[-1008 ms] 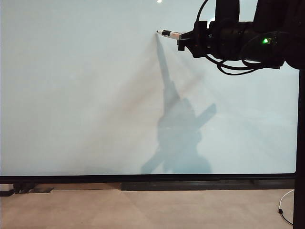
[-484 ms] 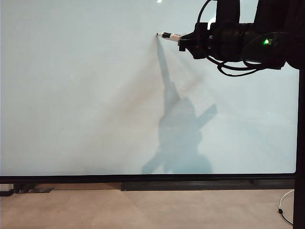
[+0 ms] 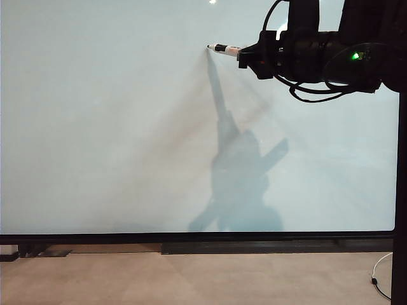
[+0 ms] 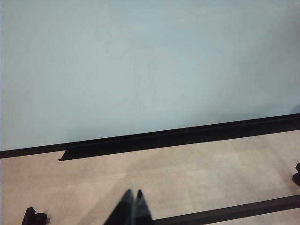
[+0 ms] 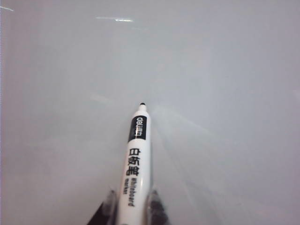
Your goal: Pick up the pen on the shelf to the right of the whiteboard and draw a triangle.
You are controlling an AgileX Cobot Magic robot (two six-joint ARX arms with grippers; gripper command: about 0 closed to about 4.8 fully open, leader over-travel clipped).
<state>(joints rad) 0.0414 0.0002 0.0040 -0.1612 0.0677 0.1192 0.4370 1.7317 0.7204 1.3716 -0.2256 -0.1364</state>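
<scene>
The whiteboard [image 3: 114, 127] fills most of the exterior view, and no triangle shows on it. My right gripper [image 3: 243, 56] reaches in from the upper right and is shut on the pen [image 3: 226, 47], a slim white marker that points left. Its black tip meets its own shadow on the board. In the right wrist view the pen [image 5: 137, 154] sticks out from between the fingers of my right gripper [image 5: 131, 199] toward the whiteboard [image 5: 225, 70]. My left gripper [image 4: 132, 194] hangs low over the floor, shut on nothing, facing the whiteboard [image 4: 140, 65]. The shelf is out of view.
A black ledge [image 3: 254, 244] runs along the board's lower edge above the beige floor [image 3: 191, 279]. A black upright post [image 3: 400, 190] stands at the board's right side. A white cable [image 3: 380, 273] lies on the floor at the lower right. The arm's shadow [image 3: 238, 184] falls on the board.
</scene>
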